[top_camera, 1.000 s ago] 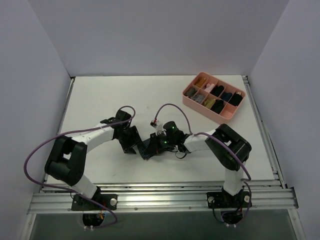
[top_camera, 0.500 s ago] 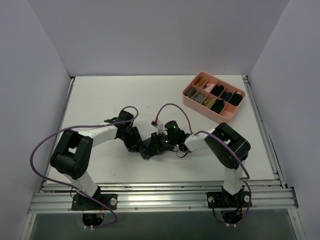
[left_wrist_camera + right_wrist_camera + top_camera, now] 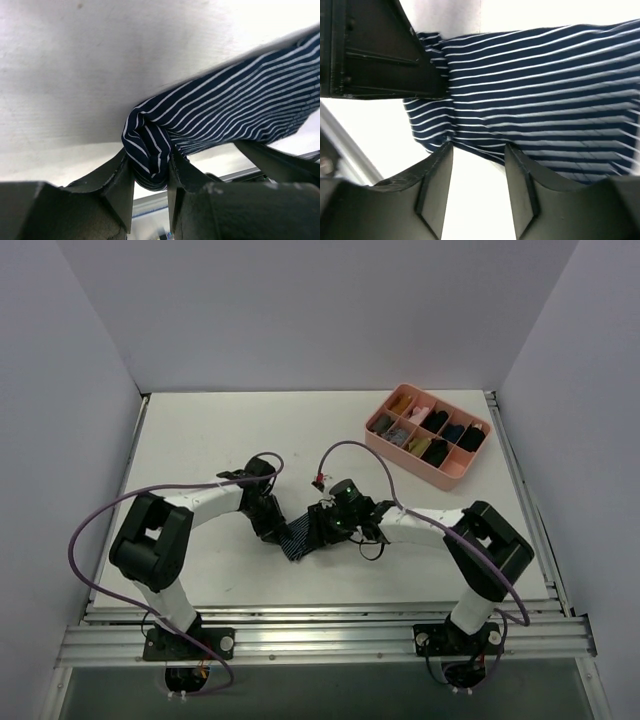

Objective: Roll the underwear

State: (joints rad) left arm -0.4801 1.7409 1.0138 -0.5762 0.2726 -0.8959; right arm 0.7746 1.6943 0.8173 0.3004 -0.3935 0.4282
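Observation:
The underwear (image 3: 298, 538) is a navy pinstriped cloth lying on the white table between my two grippers. My left gripper (image 3: 274, 527) is at its left end. In the left wrist view it (image 3: 150, 172) is shut on a bunched fold of the underwear (image 3: 235, 115), with the rest stretching away to the right. My right gripper (image 3: 318, 531) is at the cloth's right side. In the right wrist view it (image 3: 477, 150) is open, its fingertips (image 3: 444, 152) touching the near edge of the underwear (image 3: 535, 100), with bare table between them. No waistband edge shows.
A pink divided tray (image 3: 452, 472) holding small rolled bundles stands at the back right. Purple cables loop from both arms over the table. The table's near edge and metal rail (image 3: 320, 625) lie in front of the grippers. My left gripper's dark body (image 3: 375, 50) fills the right wrist view's upper left.
The right gripper has shifted slightly to the right. The right arm has stretched out, its elbow swinging right. The left gripper has closed in on the cloth's left end.

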